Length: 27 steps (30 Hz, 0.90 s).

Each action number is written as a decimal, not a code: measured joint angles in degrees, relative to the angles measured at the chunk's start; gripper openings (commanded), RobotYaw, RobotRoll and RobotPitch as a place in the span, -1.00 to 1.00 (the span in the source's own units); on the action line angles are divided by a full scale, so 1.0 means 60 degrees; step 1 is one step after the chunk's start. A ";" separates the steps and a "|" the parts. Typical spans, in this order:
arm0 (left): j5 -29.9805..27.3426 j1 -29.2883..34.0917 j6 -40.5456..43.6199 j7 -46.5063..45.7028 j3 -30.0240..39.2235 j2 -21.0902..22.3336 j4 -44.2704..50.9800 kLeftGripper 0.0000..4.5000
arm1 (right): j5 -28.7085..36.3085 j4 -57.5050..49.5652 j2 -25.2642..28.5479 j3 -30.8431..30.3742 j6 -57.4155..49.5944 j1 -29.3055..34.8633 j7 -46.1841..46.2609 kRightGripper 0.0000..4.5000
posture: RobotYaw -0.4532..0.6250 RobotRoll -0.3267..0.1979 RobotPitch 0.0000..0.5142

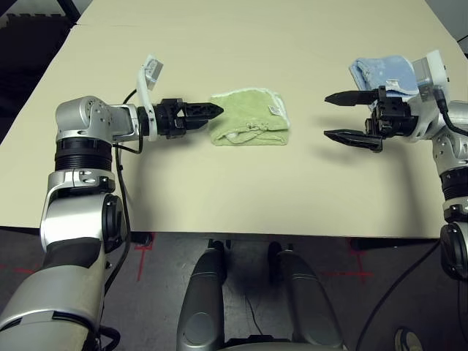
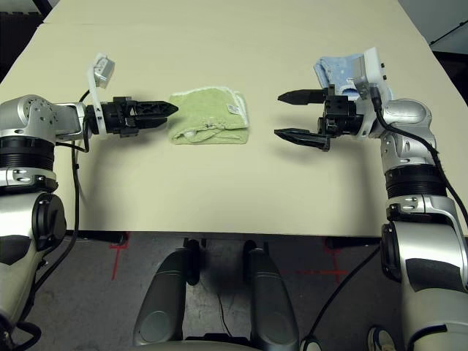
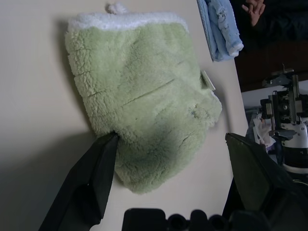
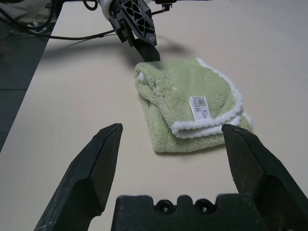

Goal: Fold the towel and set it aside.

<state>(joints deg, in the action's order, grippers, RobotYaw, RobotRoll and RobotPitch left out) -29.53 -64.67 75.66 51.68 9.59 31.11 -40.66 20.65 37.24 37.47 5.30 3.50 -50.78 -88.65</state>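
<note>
The towel (image 1: pixel 248 117) is light green terry with white edging, folded into a small bundle on the middle of the table, its white label (image 4: pixel 199 107) facing up. My left gripper (image 1: pixel 216 111) is at the towel's left edge, open. In the left wrist view the towel (image 3: pixel 144 96) reaches between the fingers (image 3: pixel 91 183), and one fingertip is at its edge. My right gripper (image 1: pixel 336 117) hovers open a short way to the right of the towel, pointing at it, with nothing between its fingers. The right wrist view shows the towel (image 4: pixel 187 103) ahead of the right gripper (image 4: pixel 171 144).
A smaller light blue folded towel (image 1: pixel 380 72) lies at the back right, just behind my right wrist. The beige table (image 1: pixel 219 190) has bare room in front of and behind the green towel. A person's hand (image 3: pixel 252 7) shows beyond the table's right side.
</note>
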 measured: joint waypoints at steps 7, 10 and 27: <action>0.0002 -0.0013 -0.0010 -0.0190 0.0075 -0.0299 -0.0122 1.00 | 0.0012 -0.0067 0.0008 0.0001 -0.0018 0.0001 0.0060 0.99 | -0.15 0.25 0.12; 0.0007 -0.0013 -0.0049 -0.0206 0.0061 -0.0356 -0.0122 1.00 | 0.0032 -0.0216 0.0007 0.0001 -0.0052 0.0001 0.0078 0.99 | -0.15 0.25 0.12; 0.0373 -0.0074 -0.0855 0.0148 -0.0559 0.0257 -0.0591 1.00 | 0.0121 -0.0298 -0.0055 0.0000 -0.0142 0.0018 0.0207 0.99 | -0.13 0.25 0.12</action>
<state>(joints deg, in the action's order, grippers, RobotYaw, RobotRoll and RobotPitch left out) -27.29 -65.11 70.53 52.57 6.23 32.65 -44.20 21.38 35.45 37.15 5.30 2.65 -50.67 -87.40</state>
